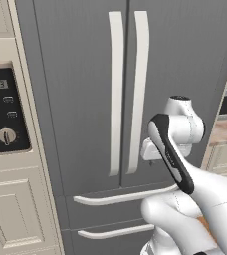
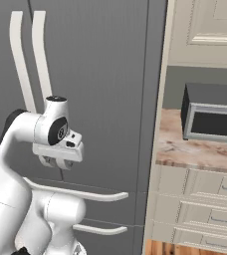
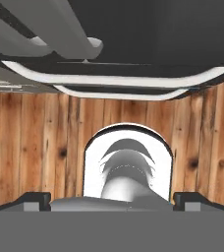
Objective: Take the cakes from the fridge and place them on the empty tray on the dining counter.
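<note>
The fridge [image 1: 75,99] is a tall dark grey French-door unit, and both doors are shut. Its two long cream handles [image 1: 116,89] meet at the centre seam. The cakes are hidden behind the doors. My gripper [image 2: 57,163] hangs in front of the right door, near the lower end of the handles, and points down. In the hand view its two dark fingertips [image 3: 33,199] stand far apart, so the gripper [image 3: 112,199] is open and empty. That view looks down past the fridge [image 3: 158,29] and its two drawer handles [image 3: 119,78] to the wooden floor. The tray and the dining counter are out of view.
A cream cabinet with a black oven panel [image 1: 3,119] stands left of the fridge. To the right, a marbled counter [image 2: 195,149] over cream drawers carries a dark box-shaped appliance [image 2: 212,117]. My own white arm fills the space before the lower drawers [image 1: 120,199].
</note>
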